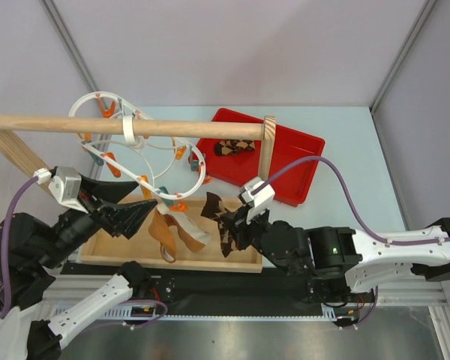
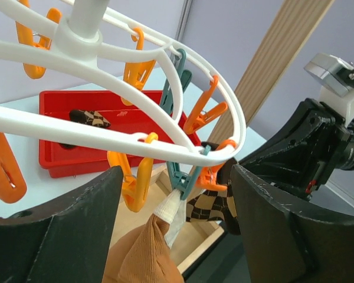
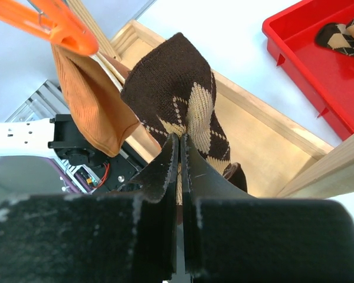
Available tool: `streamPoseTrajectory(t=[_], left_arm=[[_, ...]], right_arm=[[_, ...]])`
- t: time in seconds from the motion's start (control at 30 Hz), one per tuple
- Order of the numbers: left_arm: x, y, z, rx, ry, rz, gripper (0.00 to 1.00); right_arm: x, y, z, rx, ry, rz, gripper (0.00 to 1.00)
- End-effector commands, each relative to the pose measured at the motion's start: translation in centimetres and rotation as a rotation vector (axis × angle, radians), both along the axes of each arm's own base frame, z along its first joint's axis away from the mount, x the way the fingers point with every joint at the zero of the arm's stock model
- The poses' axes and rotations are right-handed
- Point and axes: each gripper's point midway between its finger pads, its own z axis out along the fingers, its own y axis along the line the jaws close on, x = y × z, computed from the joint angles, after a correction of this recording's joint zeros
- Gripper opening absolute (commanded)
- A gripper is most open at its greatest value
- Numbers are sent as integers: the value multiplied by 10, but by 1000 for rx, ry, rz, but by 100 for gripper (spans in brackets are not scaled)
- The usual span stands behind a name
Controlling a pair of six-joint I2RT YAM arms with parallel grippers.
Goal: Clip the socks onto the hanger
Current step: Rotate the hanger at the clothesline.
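The white wavy ring hanger (image 1: pixel 151 140) with orange and teal pegs hangs from a wooden rod. My right gripper (image 1: pixel 229 223) is shut on a dark brown and cream argyle sock (image 3: pixel 180 97), holding it up above the wooden tray, just right of the hanger's near rim. A second argyle sock (image 1: pixel 233 146) lies in the red tray. My left gripper (image 1: pixel 140 202) is open and empty beside the hanger's near rim. In the left wrist view its fingers (image 2: pixel 76 236) stand wide either side of a teal peg (image 2: pixel 180 180), with the held argyle sock (image 2: pixel 215 206) behind it.
An orange-tan ribbed sock (image 1: pixel 165 229) with a cream cuff hangs from that teal peg. A shallow wooden tray (image 1: pixel 240 259) lies at the near edge. The red tray (image 1: pixel 300 161) sits at the back right. The wooden rod (image 1: pixel 75 124) and its post (image 1: pixel 267 146) cross above.
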Motion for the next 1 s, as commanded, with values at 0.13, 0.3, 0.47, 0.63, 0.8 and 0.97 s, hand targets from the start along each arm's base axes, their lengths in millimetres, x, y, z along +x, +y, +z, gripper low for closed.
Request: streamPoseTrajectory(t=[0.13, 0.3, 0.47, 0.63, 0.8, 0.97], left_arm=[[-12, 16, 4, -13, -26, 23, 78], [-29, 36, 13, -114, -17, 60, 81], [-35, 61, 13, -193, 8, 148, 80], [-31, 69, 5, -236, 54, 203, 78], [-19, 58, -7, -167, 135, 211, 76], [-13, 62, -3, -176, 144, 252, 89]], right_arm=[[-20, 12, 14, 42, -1, 80, 0], [-63, 40, 24, 27, -47, 234, 0], [-111, 58, 24, -37, -150, 350, 0], [-124, 91, 19, -27, -139, 440, 0], [-96, 115, 25, -1, -87, 402, 0], [-72, 127, 19, 24, -34, 389, 0]])
